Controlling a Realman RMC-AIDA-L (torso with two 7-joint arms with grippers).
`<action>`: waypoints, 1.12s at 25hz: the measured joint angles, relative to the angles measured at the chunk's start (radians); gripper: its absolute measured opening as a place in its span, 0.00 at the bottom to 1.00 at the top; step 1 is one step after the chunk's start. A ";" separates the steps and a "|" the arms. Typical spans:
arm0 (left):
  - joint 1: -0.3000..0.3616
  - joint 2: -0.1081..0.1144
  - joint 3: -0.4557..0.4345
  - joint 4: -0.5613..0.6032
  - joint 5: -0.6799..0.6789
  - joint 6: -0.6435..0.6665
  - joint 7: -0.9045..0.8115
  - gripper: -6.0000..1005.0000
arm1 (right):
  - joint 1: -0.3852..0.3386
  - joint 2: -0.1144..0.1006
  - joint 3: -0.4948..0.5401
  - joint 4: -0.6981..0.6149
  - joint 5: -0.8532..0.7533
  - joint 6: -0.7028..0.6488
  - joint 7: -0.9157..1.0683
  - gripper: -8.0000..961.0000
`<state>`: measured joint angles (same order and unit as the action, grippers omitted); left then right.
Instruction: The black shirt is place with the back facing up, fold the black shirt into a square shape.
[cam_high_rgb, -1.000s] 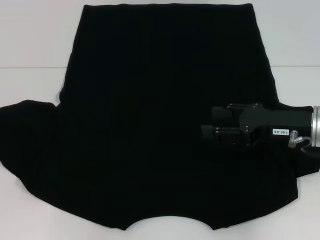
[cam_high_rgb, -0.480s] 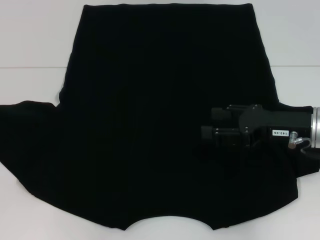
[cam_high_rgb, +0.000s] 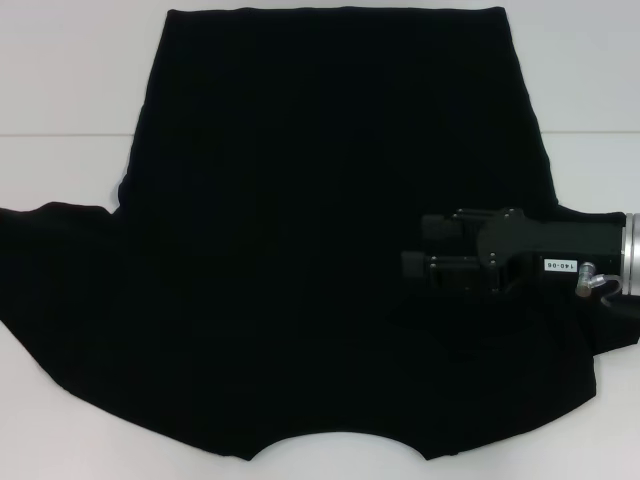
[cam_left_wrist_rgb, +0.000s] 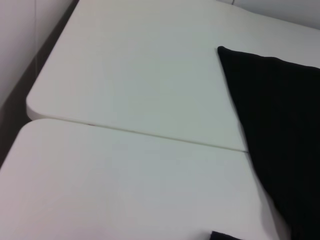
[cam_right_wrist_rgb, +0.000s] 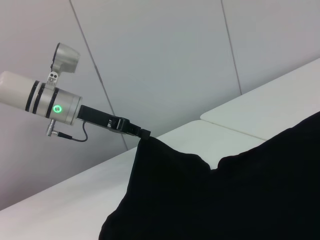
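Over the black shirt (cam_high_rgb: 330, 250) spread on the white bench (cam_high_rgb: 60, 80), my right tool (cam_high_rgb: 412, 262) hovers; it is open, not clenched. My left tool (cam_right_wrist_rgb: 145, 134) grips a raised shirt edge.

white table (cam_left_wrist_rgb: 125, 75) made of two tops pushed together, thin seam (cam_left_wrist_rgb: 150, 135) between them, rounded corners, plain pale panelled wall (cam_right_wrist_rgb: 165, 55) behind, soft even light, nothing fancy

White tabletops (cam_left_wrist_rgb: 125, 75) (two, butted at a seam), pale panelled wall (cam_right_wrist_rgb: 165, 55) behind
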<state>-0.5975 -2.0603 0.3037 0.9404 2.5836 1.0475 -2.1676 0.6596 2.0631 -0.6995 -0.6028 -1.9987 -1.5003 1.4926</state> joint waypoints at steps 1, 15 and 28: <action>0.000 0.000 0.000 0.000 -0.002 0.007 0.000 0.03 | 0.000 0.000 0.000 0.000 0.000 0.000 0.000 0.81; 0.000 -0.018 0.031 -0.005 -0.254 0.299 0.095 0.08 | -0.006 -0.005 0.002 -0.005 0.000 0.002 -0.009 0.81; -0.013 -0.084 0.186 -0.118 -0.431 0.364 0.193 0.14 | -0.017 -0.025 0.021 -0.006 0.000 0.000 0.003 0.81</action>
<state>-0.6108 -2.1439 0.4897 0.8228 2.1529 1.4111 -1.9750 0.6427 2.0382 -0.6782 -0.6091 -1.9988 -1.5002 1.4955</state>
